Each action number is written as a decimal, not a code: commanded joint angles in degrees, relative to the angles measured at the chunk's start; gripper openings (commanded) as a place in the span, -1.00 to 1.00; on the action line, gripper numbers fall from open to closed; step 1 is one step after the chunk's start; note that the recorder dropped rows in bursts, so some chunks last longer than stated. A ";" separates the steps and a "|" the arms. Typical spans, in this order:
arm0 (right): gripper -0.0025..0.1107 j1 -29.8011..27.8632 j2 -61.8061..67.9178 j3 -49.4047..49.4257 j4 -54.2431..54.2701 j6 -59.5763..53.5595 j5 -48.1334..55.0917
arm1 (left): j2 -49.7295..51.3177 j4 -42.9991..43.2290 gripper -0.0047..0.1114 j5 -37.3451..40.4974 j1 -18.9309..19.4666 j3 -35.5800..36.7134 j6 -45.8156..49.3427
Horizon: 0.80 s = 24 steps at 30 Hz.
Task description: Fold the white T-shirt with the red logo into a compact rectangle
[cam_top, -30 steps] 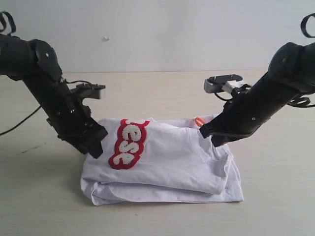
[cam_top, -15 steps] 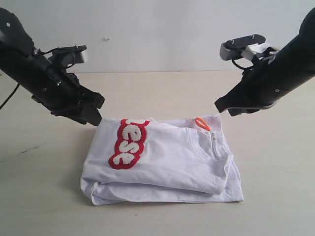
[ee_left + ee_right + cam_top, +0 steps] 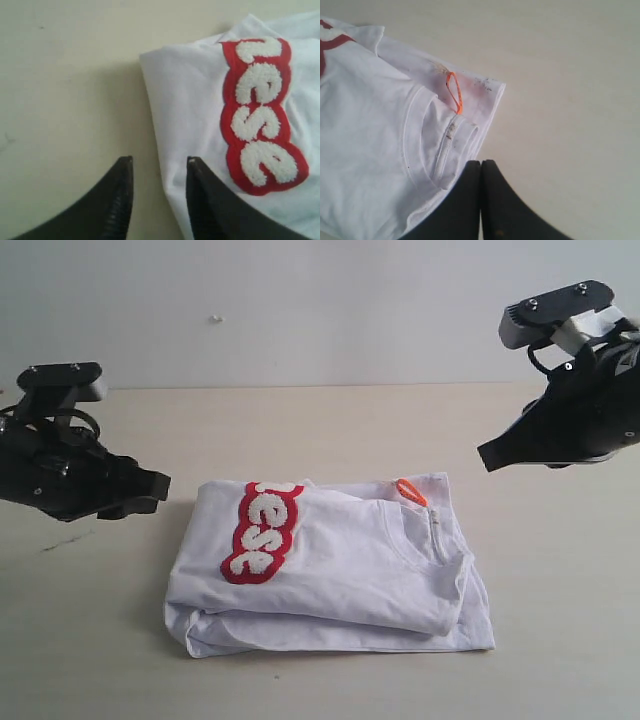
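The white T-shirt (image 3: 340, 570) lies folded in a stacked rectangle on the table, collar and orange neck tag (image 3: 410, 491) at its back right. The red logo (image 3: 262, 530) shows the letters "ese" on the left part of the top layer. My left gripper (image 3: 160, 490) hovers left of the shirt, clear of the cloth; in the left wrist view the left gripper (image 3: 159, 161) is open with nothing between its fingers, above the shirt's edge (image 3: 165, 125) beside the logo (image 3: 260, 115). My right gripper (image 3: 485, 458) is raised to the right; in the right wrist view the right gripper (image 3: 481, 162) is shut and empty, to the right of the shirt.
A light wooden table (image 3: 330, 420) carries the shirt, with a pale wall behind. Bare tabletop (image 3: 570, 75) lies on every side of the folded shirt.
Both arms pulled up and outward from the shirt: the left gripper swung out to the left, the right rose up and to the right. The folded shirt stayed still.
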 commanded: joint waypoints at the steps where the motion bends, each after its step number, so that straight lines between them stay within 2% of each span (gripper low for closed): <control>1: -0.96 0.11 -3.45 2.47 -0.44 0.27 -3.06 | -4.02 -0.84 -0.30 -7.78 -2.25 3.92 -0.11; 8: -0.96 0.11 -8.84 5.99 -0.44 0.50 -4.50 | -9.84 -1.07 -0.30 -11.54 -4.67 7.91 -0.73; 24: -0.96 0.11 -21.30 9.34 -0.44 0.50 -0.72 | -26.68 -3.62 -0.30 -13.26 -4.93 17.69 -0.86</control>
